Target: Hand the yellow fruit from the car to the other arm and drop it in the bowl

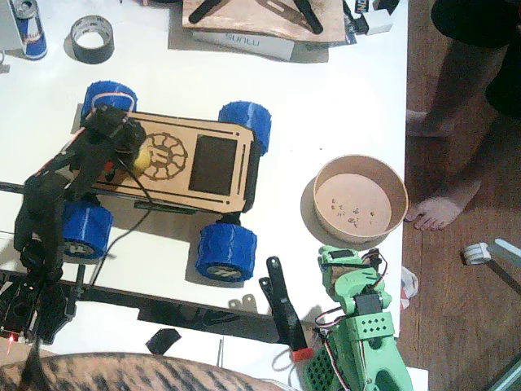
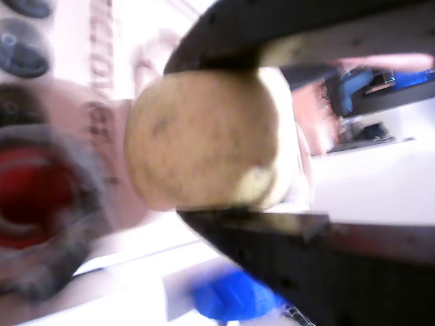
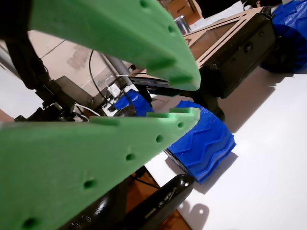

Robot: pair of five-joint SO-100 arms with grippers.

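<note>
The car [image 1: 213, 164], a plywood chassis on blue wheels, stands mid-table. Over its engraved gear logo, the black left gripper [image 1: 134, 155] is shut on the yellow fruit [image 1: 142, 159]. In a wrist view the mottled fruit [image 2: 204, 139] fills the gap between the black jaws of that gripper [image 2: 224, 139]. The green right arm [image 1: 362, 330] rests at the table's front edge, its gripper [image 1: 343, 265] just below the bowl [image 1: 396, 183]. In the other wrist view the green gripper [image 3: 192, 98] stands open with nothing in it, facing a blue wheel [image 3: 204, 141].
A black tape roll [image 1: 92, 38] and a can [image 1: 28, 28] sit at the back left, and a box [image 1: 252, 32] at the back. A black tool [image 1: 283, 305] lies left of the green arm. A person's bare feet [image 1: 440, 208] stand beside the table on the right.
</note>
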